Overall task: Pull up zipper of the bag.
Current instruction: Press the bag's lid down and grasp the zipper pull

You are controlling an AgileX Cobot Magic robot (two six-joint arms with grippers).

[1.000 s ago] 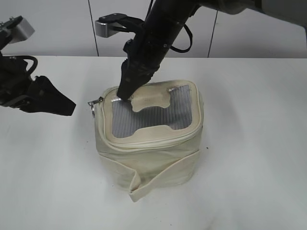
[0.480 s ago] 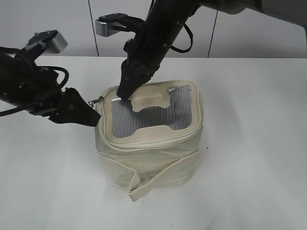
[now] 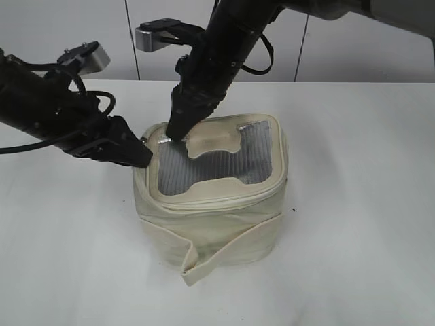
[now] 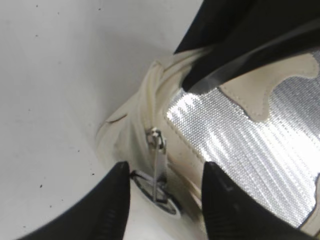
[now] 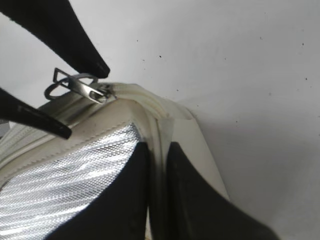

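Note:
The cream bag (image 3: pixel 211 204) stands mid-table, its grey mesh lid (image 3: pixel 204 163) facing up. My right gripper (image 3: pixel 175 133) comes down from behind and is shut on the lid's rim at the back left corner; the rim is pinched between its fingers (image 5: pixel 157 150). The zipper slider (image 4: pixel 158 142) sits at the bag's left corner, its ring pull (image 4: pixel 155 192) hanging outward. My left gripper (image 4: pixel 165 172) is open, one finger on each side of the pull, neither touching it. The slider (image 5: pixel 92 92) also shows between the left fingers (image 5: pixel 85 50) in the right wrist view.
The white table (image 3: pixel 353 204) spreads all round the bag. A loose strap band end (image 3: pixel 194 268) sticks out at the bag's front bottom. Grey wall panels (image 3: pixel 81 34) stand behind the table.
My left arm has swung in from the far left to the bag's left corner, and its jaws now straddle the ring pull. The right gripper has kept its hold on the rim.

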